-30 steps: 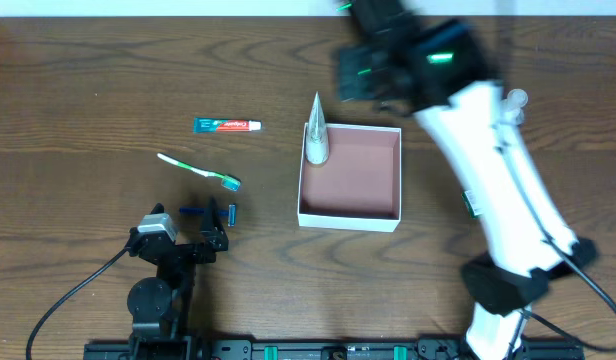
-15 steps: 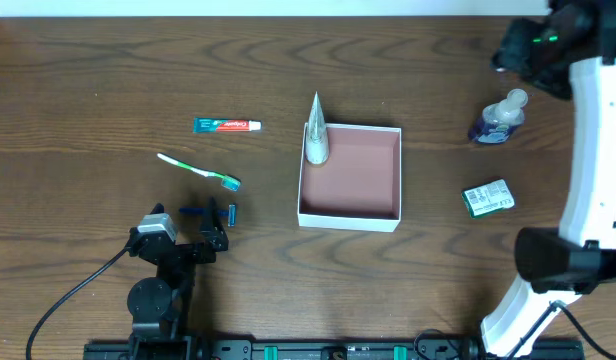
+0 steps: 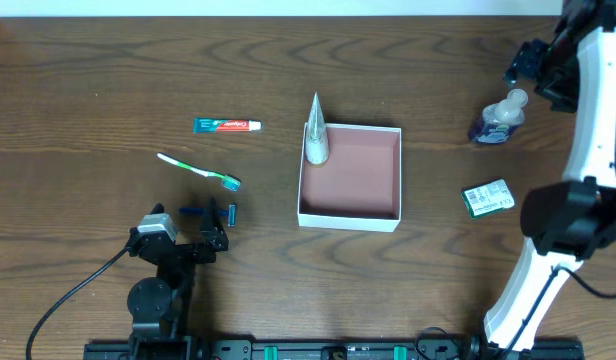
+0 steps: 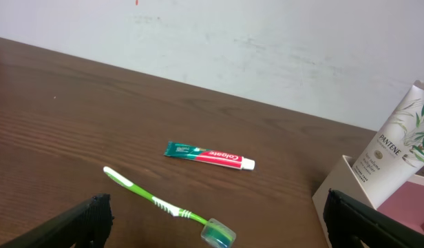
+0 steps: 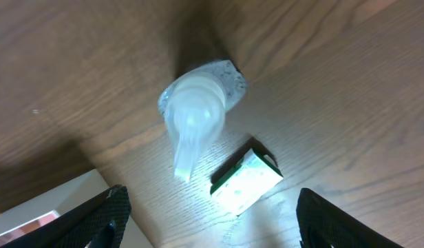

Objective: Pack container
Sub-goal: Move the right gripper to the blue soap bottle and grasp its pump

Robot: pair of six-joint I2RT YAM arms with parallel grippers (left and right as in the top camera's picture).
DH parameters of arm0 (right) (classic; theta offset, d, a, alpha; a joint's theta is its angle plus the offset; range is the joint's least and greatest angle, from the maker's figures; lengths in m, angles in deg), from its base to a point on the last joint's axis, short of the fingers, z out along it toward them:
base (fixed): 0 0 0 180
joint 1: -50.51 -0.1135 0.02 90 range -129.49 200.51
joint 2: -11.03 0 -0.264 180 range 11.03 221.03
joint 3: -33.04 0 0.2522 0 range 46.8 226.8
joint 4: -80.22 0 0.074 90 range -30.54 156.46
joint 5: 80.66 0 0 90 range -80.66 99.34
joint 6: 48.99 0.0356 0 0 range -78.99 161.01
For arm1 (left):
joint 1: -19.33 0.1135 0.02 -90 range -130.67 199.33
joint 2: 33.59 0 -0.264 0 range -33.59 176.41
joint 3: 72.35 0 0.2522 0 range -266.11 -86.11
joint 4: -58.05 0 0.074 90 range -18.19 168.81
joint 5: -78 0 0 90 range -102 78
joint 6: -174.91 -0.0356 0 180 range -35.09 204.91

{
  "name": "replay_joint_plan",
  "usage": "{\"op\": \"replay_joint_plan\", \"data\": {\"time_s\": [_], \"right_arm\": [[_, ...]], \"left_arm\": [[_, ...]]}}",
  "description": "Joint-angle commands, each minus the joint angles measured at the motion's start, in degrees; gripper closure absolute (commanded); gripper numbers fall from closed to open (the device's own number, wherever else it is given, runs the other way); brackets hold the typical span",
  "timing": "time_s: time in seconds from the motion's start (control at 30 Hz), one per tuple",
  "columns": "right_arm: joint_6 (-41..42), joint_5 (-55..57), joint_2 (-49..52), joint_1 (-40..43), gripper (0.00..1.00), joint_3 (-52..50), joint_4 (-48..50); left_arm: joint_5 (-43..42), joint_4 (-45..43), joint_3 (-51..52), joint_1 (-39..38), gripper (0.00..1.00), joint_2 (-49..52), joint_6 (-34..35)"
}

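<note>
The container, a shallow white-walled square box with a pink floor, sits mid-table. A white Pantene tube leans in its back left corner, also visible in the left wrist view as the tube over the container wall. My right gripper hangs open at the far right, above a clear pump bottle; the right wrist view looks down on the bottle with nothing between the jaws. My left gripper rests open near the front left, just short of the green toothbrush.
A Colgate toothpaste tube lies left of the container, behind the toothbrush. A small green-and-white box lies right of the container, in front of the pump bottle. The container's corner shows at the right wrist view's lower left.
My right arm has swung from behind the container to the far right, over the pump bottle, and its jaws have widened. The left arm has not moved.
</note>
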Motion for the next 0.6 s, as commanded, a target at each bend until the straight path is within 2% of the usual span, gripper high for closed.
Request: {"op": "replay_joint_plan", "data": {"time_s": [0.0,0.2,0.57], "right_arm": [[-1.05,-0.63,1.92,0.15,0.21,-0.07,0.35],[-1.31,-1.07,5.11,0.11,0.24,-0.07,1.66],[-2.6,-1.27,8.13,0.07,0.47,-0.07,4.17]], "left_arm": [[-0.68,2.12,0.83,0.35,0.02,-0.35,-0.48],[-0.68,2.12,0.83,0.35,0.02,-0.35,-0.5],[-0.66,2.1,0.83,0.35,0.02,-0.35,-0.5]]}}
